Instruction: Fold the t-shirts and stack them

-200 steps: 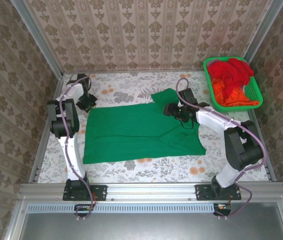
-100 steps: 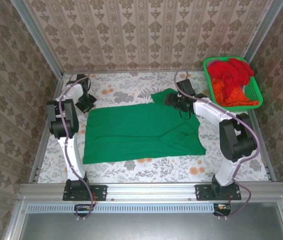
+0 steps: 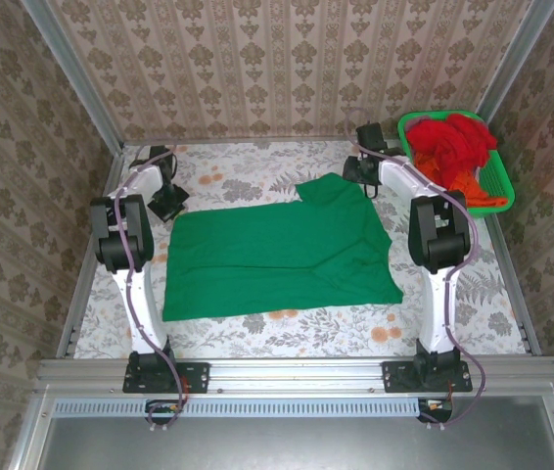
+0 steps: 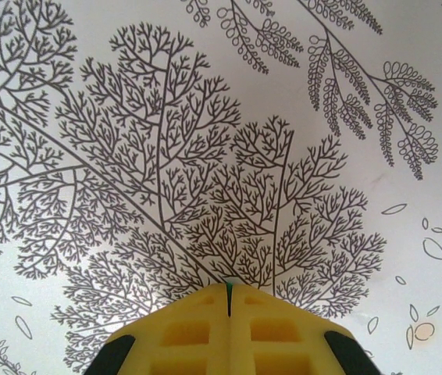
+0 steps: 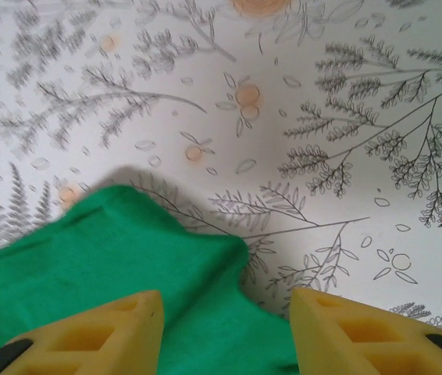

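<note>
The right pincer (image 5: pixel 225 328) has its jaws wide apart and grips nothing. Below it, an edge of the dark green t-shirt (image 5: pixel 127 258) fills the wrist view from 6 to 9 o'clock, with bare tabletop (image 5: pixel 322 117) beyond. From above, this right pincer (image 3: pixel 362 174) sits at about 1 o'clock of the dark green t-shirt (image 3: pixel 277 255), just beside the sleeve (image 3: pixel 331 188) that juts out at the far edge; being open there, it is probably placed to take that sleeve for a fold. The left pincer (image 4: pixel 228 291) has its jaws pressed together on the green shirt's corner, over printed tabletop (image 4: pixel 205 117). In the top view the left pincer (image 3: pixel 167 201) waits at 10 o'clock of the shirt, at its corner, gripping the cloth. The shirt lies spread flat mid-tabletop (image 3: pixel 257 171), its near side already folded over. At 2 o'clock, the basket (image 3: pixel 504 186) holds a red t-shirt (image 3: pixel 453 137) and an orange t-shirt (image 3: pixel 458 191), bunched and awaiting their turn.
</note>
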{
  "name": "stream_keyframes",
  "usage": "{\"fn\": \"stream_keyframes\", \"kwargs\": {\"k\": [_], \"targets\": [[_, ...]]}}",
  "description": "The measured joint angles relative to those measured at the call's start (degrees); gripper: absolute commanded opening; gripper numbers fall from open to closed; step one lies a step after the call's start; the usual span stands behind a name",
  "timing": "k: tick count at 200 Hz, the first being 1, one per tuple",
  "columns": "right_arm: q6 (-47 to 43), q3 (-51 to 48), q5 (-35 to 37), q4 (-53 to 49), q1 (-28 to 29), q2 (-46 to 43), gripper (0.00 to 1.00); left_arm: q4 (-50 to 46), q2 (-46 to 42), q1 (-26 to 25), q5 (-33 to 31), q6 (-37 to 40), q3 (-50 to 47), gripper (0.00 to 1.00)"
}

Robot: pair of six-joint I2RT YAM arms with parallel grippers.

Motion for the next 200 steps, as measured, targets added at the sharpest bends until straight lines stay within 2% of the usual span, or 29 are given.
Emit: {"fn": "stream_keyframes", "kwargs": {"k": [40,106,148,177,200], "targets": [[-5.31,6.12,-7.54,-5.88,-3.5,5.73,0.38,0.35,-0.2,0.0,0.04,0.0,-0.31,0.0],[-6.29,19.3,-14.25,-14.16,-4.87,14.16,0.37,0.72,-0.33,-0.02,0.09,0.0,-0.63,0.0],[-5.03,22.25,-17.79,-16.9,-4.94,16.68,0.42,0.9,-0.44,-0.02,0.13,0.0,-0.81,0.0],[-3.52,22.43,-20.61,-16.74,-5.25,17.33,0.49,0.98,-0.48,-0.02,0.15,0.0,-0.9,0.0],[-2.6,22.73,-22.86,-16.52,-5.33,17.55,0.47,1.03,-0.52,-0.02,0.15,0.02,-0.94,0.0]]}}
